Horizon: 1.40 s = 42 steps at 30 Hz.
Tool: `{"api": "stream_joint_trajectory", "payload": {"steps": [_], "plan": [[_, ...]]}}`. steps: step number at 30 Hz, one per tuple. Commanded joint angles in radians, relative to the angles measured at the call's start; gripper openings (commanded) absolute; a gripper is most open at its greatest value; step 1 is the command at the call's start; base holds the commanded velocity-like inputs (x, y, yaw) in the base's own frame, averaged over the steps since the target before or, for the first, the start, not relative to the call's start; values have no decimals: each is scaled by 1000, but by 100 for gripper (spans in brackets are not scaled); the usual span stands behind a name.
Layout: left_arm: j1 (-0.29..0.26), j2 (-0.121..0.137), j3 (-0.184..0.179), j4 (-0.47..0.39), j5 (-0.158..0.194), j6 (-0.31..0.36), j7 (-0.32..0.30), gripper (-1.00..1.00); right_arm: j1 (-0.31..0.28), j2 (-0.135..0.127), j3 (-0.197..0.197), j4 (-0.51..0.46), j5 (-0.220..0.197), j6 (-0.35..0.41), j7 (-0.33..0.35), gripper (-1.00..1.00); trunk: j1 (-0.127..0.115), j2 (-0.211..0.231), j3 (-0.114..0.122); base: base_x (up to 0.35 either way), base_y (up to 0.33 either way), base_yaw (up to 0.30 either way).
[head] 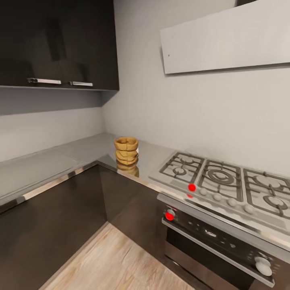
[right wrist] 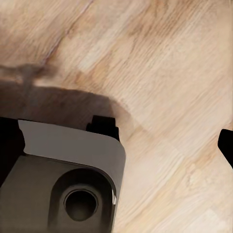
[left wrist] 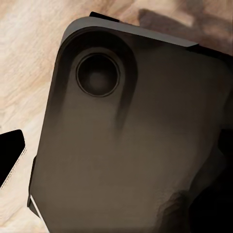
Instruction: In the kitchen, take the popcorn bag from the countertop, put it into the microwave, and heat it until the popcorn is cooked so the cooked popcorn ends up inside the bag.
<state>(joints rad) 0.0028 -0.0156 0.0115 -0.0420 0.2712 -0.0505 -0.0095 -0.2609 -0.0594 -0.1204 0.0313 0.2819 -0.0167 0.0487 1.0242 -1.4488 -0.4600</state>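
Observation:
The popcorn bag [head: 126,150], a tan sack with bulging folds and a rolled rim, stands upright on the grey countertop [head: 48,165] near the inner corner of the L. The microwave and the popcorn are out of view. In the left wrist view my left gripper [left wrist: 121,160] hangs over my own dark base [left wrist: 131,121], with a black fingertip [left wrist: 10,155] at the picture's edge. In the right wrist view my right gripper [right wrist: 119,148] points at the wooden floor [right wrist: 165,73], its fingertips [right wrist: 227,145] far apart and nothing between them.
A steel gas hob [head: 225,179] lies on the countertop right of the bag, over the steel oven [head: 217,241] with red-marked knobs. The white hood [head: 225,38] and dark upper cabinets [head: 56,44] hang above. Dark base cabinets [head: 60,217] line the corner around wooden floor [head: 108,262].

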Motion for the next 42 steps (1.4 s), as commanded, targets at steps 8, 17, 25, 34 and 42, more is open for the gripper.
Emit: {"api": "stream_joint_trajectory", "payload": {"steps": [8, 17, 25, 34, 42], "plan": [[0, 0, 1, -1, 5, -2, -1, 100, -1, 0, -9, 2, 9, -2, 2, 100, 0, 0, -1, 207, 162, 0], [0, 0, 1, -1, 3, -2, -1, 100, -1, -1, -9, 2, 9, 1, 5, 100, 0, 0, -1, 179, 154, 0], [0, 0, 1, -1, 4, -2, 0, 100, -1, 0, -9, 2, 8, 0, 4, 100, 0, 0, -1, 148, 126, 0], [0, -1, 1, -1, 4, -2, 0, 100, -1, 0, -9, 2, 8, 1, 7, 100, 0, 0, -1, 93, 82, 0], [0, -1, 4, -1, 4, -3, 6, 100, -1, 0, -9, 2, 8, 3, 3, 100, 0, 0, -1, 4, 3, 0]]}}
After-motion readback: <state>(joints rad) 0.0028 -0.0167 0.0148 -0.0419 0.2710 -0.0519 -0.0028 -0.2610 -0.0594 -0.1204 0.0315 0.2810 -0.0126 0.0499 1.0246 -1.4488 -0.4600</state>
